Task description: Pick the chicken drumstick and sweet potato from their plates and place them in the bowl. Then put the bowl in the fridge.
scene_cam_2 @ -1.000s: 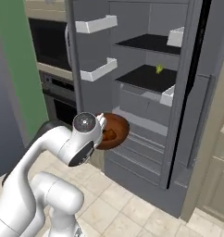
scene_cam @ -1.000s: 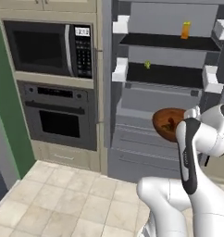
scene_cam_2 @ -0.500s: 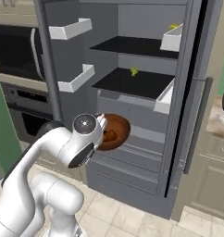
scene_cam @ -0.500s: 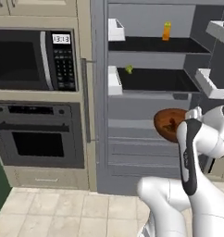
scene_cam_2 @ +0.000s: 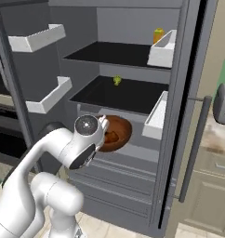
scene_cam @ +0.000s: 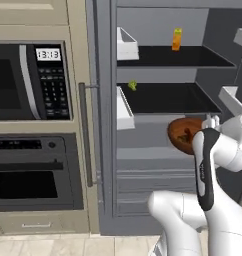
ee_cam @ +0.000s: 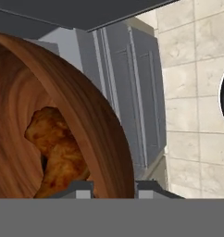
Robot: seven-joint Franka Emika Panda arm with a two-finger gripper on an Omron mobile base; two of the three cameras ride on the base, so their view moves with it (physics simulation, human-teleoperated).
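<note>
The wood-brown bowl (scene_cam: 183, 136) (scene_cam_2: 118, 134) hangs tilted in front of the open fridge (scene_cam: 163, 98) (scene_cam_2: 125, 95), just below its lower dark shelf. My gripper (scene_cam: 209, 123) (scene_cam_2: 103, 123) (ee_cam: 113, 187) is shut on the bowl's rim (ee_cam: 93, 132). Inside the bowl lies the golden-brown chicken drumstick (ee_cam: 57, 153). Brown food also shows in the bowl in both base views. I cannot make out the sweet potato apart from it. The plates are out of view.
Left of the fridge stand a microwave (scene_cam: 28, 82) and an oven (scene_cam: 33, 175). An orange item (scene_cam: 177, 39) (scene_cam_2: 158, 35) sits on the upper shelf, a small green one (scene_cam: 132, 85) (scene_cam_2: 117, 80) on the lower. White door bins (scene_cam: 126, 46) (scene_cam_2: 162, 48) flank the opening. A toaster (scene_cam_2: 223, 104) stands right.
The whole picture has shifted: the base has moved, and the open fridge is now closer and more central. The bowl stays held in the gripper, near the lower shelf.
</note>
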